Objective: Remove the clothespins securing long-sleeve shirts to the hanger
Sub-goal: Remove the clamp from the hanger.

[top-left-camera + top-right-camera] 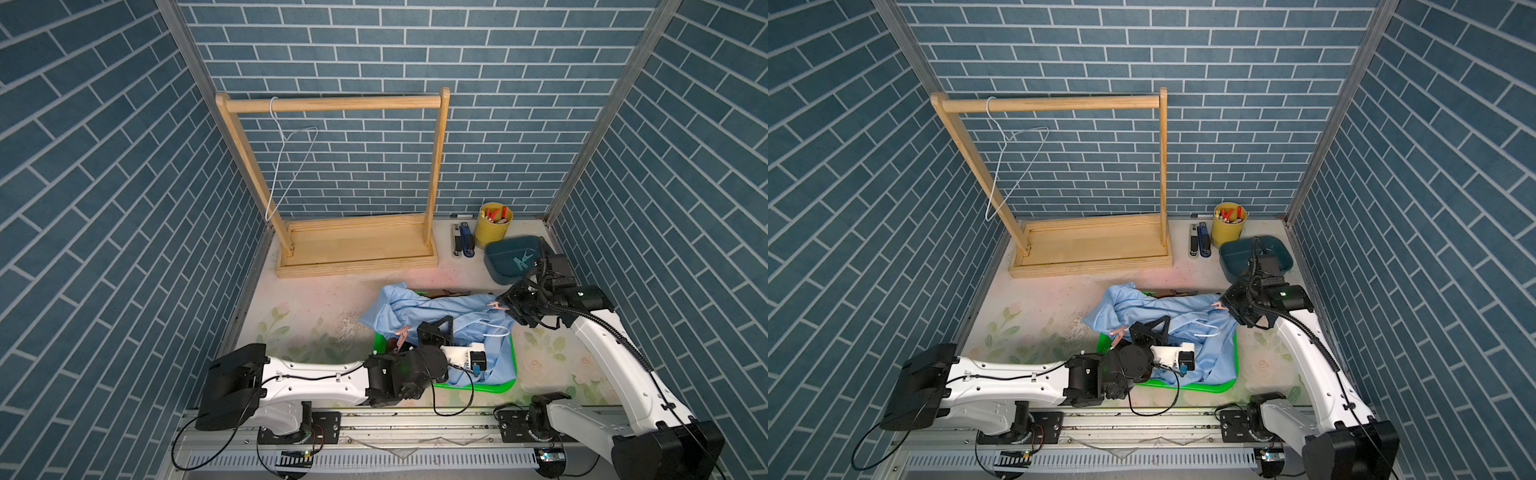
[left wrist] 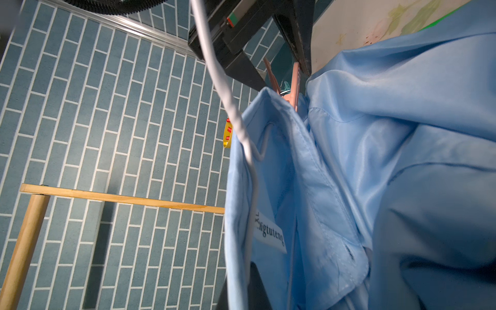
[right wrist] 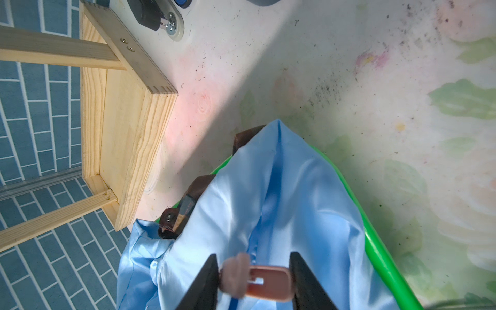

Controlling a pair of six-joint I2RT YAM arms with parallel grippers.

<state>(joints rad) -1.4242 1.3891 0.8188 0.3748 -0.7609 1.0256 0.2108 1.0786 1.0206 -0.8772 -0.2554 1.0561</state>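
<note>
While the left hand (image 1: 436, 326) sits pressed together, the right hand (image 3: 253, 259) closes on a pink clothespin (image 3: 265, 281).

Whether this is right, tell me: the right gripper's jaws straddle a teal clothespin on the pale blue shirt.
Not teal: the right wrist view shows a salmon pink clothespin between the right gripper's jaws, on the pale blue shirt.

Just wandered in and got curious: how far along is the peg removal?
Not done yet: teal pegs lie in the blue bin, and one hanger hangs bare on the rack. Now: the right claw closes on a pink peg on the blue shirt. Left: a second pink peg sticks up from the shirt's other side.
</note>
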